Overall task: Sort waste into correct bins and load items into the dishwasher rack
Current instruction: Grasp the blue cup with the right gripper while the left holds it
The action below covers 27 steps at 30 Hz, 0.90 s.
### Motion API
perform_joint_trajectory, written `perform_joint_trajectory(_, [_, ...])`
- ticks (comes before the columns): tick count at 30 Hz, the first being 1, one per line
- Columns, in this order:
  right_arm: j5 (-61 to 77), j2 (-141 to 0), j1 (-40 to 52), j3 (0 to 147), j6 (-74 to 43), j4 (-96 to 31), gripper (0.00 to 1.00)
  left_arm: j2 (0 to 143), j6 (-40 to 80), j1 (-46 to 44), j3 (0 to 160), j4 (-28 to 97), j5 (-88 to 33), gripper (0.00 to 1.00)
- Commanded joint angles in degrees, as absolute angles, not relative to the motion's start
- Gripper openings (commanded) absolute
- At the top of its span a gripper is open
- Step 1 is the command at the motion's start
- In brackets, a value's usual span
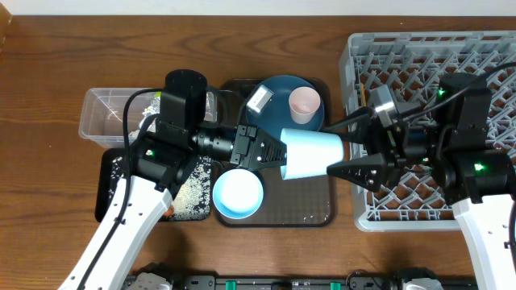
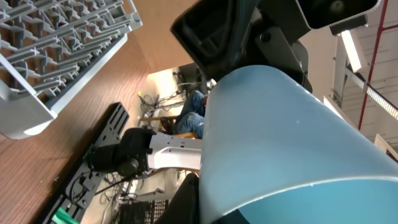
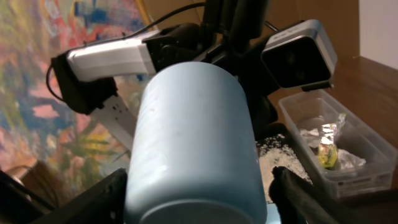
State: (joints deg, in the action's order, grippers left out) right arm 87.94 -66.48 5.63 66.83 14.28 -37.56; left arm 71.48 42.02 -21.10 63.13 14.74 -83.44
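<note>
Two arms on one light blue cup (image 1: 310,153). Cup is in the air just outside the dishwasher rack (image 1: 484,40), on the rack side facing the brown serving tray (image 1: 314,211), not touching the rack. Long axis is horizontal and points straight at the rack: wide end away from the rack, narrower end toward it. Left gripper (image 1: 272,151) fingers are clenched on the wide end. Right gripper (image 1: 339,153) sits on the rack side, fingers spread, one each side of the narrow end, not clamped yet. Judgement: handover. Right arm is nearer the rack and should close first, then the left lets go.
</note>
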Motion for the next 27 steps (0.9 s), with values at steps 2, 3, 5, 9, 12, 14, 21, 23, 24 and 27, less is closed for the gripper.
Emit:
perform_joint_trajectory(2, [89.0,-66.7,5.0,67.4,14.4,-37.5,0.80,71.1,41.4,-21.6,64.0,14.4,-85.9,0.06])
perform_joint_trajectory(3, [89.0,-66.7,5.0,67.4,14.4,-37.5,0.83,71.1,41.4,-21.6,64.0,14.4,-85.9,0.06])
perform_joint_trajectory(5, [88.9,-66.7,5.4,67.4,14.4,-37.5,0.86,71.1,41.4,-21.6,64.0,14.4,-85.9,0.06])
perform_joint_trajectory(9, [88.9,-66.7,7.2,67.4,14.4,-37.5,0.86,71.1,41.4,-21.6,64.0,14.4,-85.9,0.06])
perform_joint_trajectory(12, [88.3,-66.7,8.7,67.4,14.5,-37.4,0.86,71.1,41.4,-21.6,64.0,14.4,-85.9,0.06])
perform_joint_trajectory(14, [86.9,-66.7,9.5,67.4,14.5,-37.3,0.86,71.1,41.4,-21.6,64.0,14.4,-85.9,0.06])
perform_joint_trajectory(21, [86.0,-66.7,10.2,67.4,14.4,-36.1,0.57,71.1,41.4,-21.6,64.0,14.4,-85.9,0.06])
perform_joint_trajectory(23, [86.0,-66.7,10.2,67.4,14.4,-35.7,0.41,71.1,41.4,-21.6,64.0,14.4,-85.9,0.06])
perform_joint_trajectory(24, [86.0,-66.7,10.2,67.4,14.4,-35.5,0.34,71.1,41.4,-21.6,64.0,14.4,-85.9,0.06])
perform_joint_trajectory(27, [86.0,-66.7,10.2,67.4,14.4,-35.5,0.22,71.1,41.0,-21.6,64.0,14.4,-85.9,0.10])
